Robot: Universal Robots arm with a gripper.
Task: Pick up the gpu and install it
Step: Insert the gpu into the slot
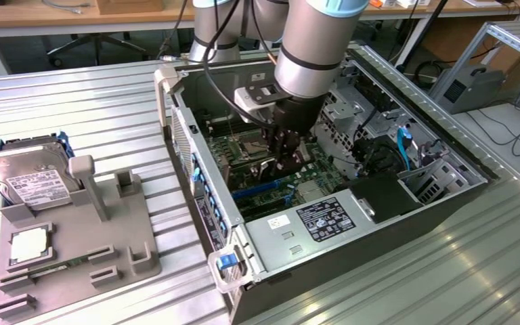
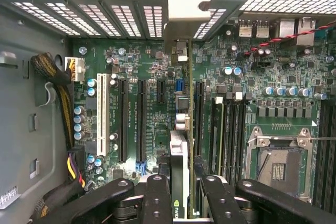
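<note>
- The gripper (image 2: 181,190) is clamped on the gpu (image 2: 180,161), held edge-on inside the computer case (image 1: 181,115)
- The card hangs above the motherboard (image 2: 152,61) slots, so keep it square and lower it straight
- Farthest off, its silver bracket (image 2: 181,19) should meet the rear opening — don't force it

Your case (image 1: 278,233) lies on the table (image 1: 97,108) at the exterior view's right. The holder (image 1: 79,257) sits beside it on the left, with the drive (image 1: 30,179) at its far end. Inside the case, your gripper (image 2: 178,184) grips the gpu (image 2: 179,150) on edge over the board (image 2: 152,72).
</note>
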